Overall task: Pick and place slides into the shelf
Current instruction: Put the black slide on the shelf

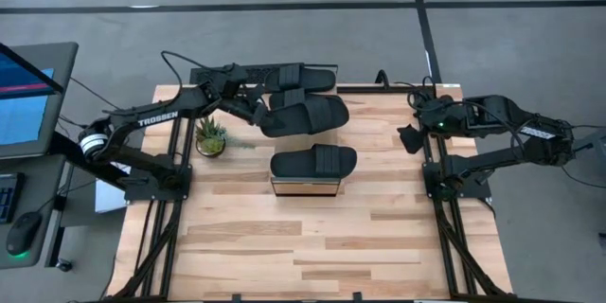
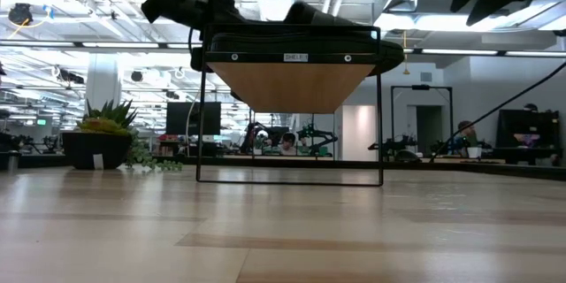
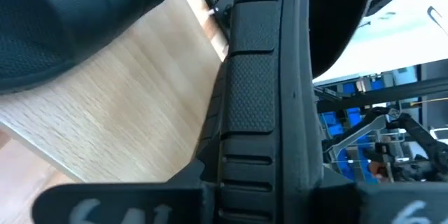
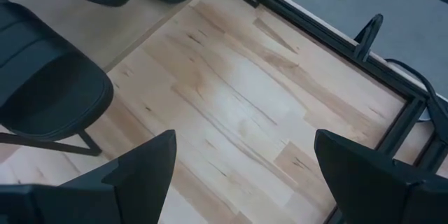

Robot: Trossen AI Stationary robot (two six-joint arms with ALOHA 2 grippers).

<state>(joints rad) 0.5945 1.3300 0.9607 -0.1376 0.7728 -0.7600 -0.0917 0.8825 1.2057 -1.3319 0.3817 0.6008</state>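
In the high view, four matte black slides show. One lies across the top of the shelf [image 1: 305,187], a small unit with a light wood plank. That slide [image 1: 314,161] rests on its sole. A second slide [image 1: 305,80] lies at the shelf top's far end. My left gripper [image 1: 254,109] is shut on the third slide [image 1: 308,114], over the shelf top. In the low view the left gripper [image 2: 190,4] sits at shelf-top [image 2: 292,84] height. My right gripper [image 1: 408,139] hangs open over the table's right side, touching nothing. A fourth slide is partly hidden behind the held one. My left gripper pinches the third slide by its left end [image 1: 270,118], coming from the table's left. In the left wrist view the sole's ribbed edge [image 3: 259,91] runs between the two fingers [image 3: 119,203]. The slide is off the table, roughly level, stretching toward the right.
A small potted plant [image 1: 210,138] stands on the table left of the shelf, under the left arm. A black metal frame [image 4: 308,24] borders the table. The wide near half of the wooden tabletop [image 1: 312,256] carries no objects. A monitor [image 1: 24,95] stands off the table's left.
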